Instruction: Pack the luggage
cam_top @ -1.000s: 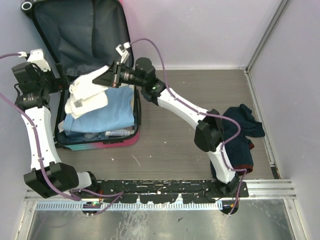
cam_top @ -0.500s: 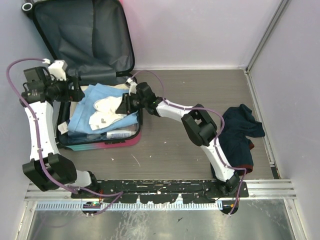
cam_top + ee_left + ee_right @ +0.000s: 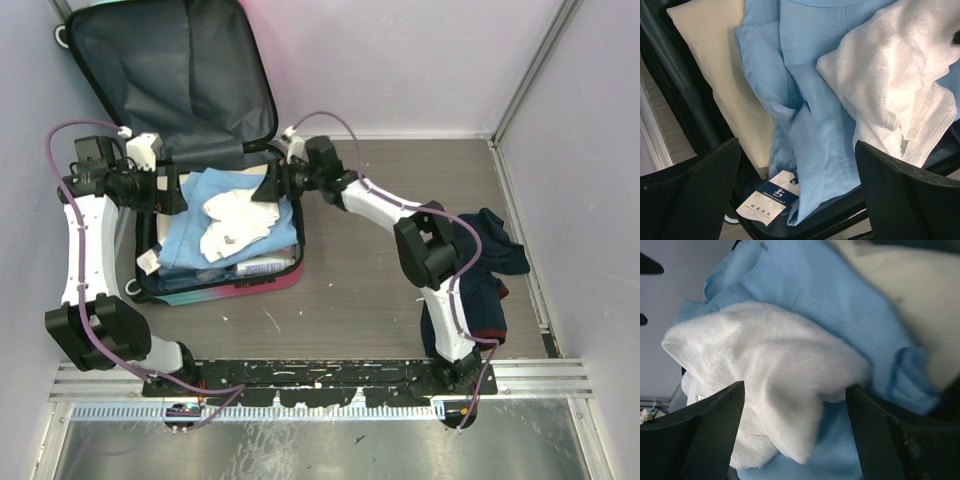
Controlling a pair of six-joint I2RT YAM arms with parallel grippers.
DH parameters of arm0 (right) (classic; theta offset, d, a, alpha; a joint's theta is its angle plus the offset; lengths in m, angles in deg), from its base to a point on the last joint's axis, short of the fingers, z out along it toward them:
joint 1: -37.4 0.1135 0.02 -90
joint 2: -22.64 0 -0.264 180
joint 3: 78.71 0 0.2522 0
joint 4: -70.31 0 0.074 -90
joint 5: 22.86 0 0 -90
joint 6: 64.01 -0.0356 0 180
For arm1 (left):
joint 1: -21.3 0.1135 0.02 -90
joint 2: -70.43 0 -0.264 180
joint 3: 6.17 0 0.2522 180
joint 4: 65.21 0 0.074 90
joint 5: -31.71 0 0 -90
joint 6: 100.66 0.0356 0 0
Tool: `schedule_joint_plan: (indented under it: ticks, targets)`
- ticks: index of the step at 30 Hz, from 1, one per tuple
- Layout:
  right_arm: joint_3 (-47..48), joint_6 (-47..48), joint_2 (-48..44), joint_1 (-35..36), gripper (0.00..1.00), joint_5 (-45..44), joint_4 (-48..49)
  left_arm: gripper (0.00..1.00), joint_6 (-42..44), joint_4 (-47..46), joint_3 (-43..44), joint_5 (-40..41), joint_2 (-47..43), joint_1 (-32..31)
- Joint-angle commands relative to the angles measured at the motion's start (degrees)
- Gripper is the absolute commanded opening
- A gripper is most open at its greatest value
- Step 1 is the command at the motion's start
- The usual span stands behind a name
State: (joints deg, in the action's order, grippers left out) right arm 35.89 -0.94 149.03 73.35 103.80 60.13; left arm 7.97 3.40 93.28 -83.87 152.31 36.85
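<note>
The luggage (image 3: 262, 283) lies open at the back left, its dark-lined lid (image 3: 170, 70) raised. Inside it a white fluffy towel (image 3: 238, 222) rests on a light blue garment (image 3: 195, 235), over a cream cloth (image 3: 715, 65). My left gripper (image 3: 176, 196) hovers open over the case's left side; its view shows the blue garment (image 3: 810, 100), the towel (image 3: 890, 75) and a paper tag (image 3: 767, 197). My right gripper (image 3: 270, 186) stands open at the case's right rim. The towel (image 3: 765, 355) lies loose just beyond its open jaws (image 3: 795, 390), on the blue garment (image 3: 840, 300).
A dark navy cloth heap (image 3: 480, 270) lies on the table at the right, beside the right arm's lower links. Grey walls close in on the back and both sides. A black rail (image 3: 320, 375) runs along the near edge.
My right gripper carried the white towel down into the case and opened, leaving it on the blue garment. My left gripper swung in over the case. The case shifted slightly right.
</note>
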Motion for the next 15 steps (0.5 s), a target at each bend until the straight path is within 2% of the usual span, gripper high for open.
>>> schedule_joint_plan:
  ticks: [1,6,15]
  targets:
    - [1.46,2.67,-7.47,-6.42,0.86,-1.98,-0.62,0.98,-2.76,-1.77,1.70,-0.94,-0.28,0.27]
    - [0.72,2.51,-8.45,-8.76,0.86,-2.21,-1.16,0.98,-9.04,-7.08,5.20,0.55,2.50,0.28]
    - [-2.92,3.62,-12.18,-12.26,0.86,-2.80,-1.46,0.98,-23.52,-27.11,18.08,3.27,11.71,-0.23]
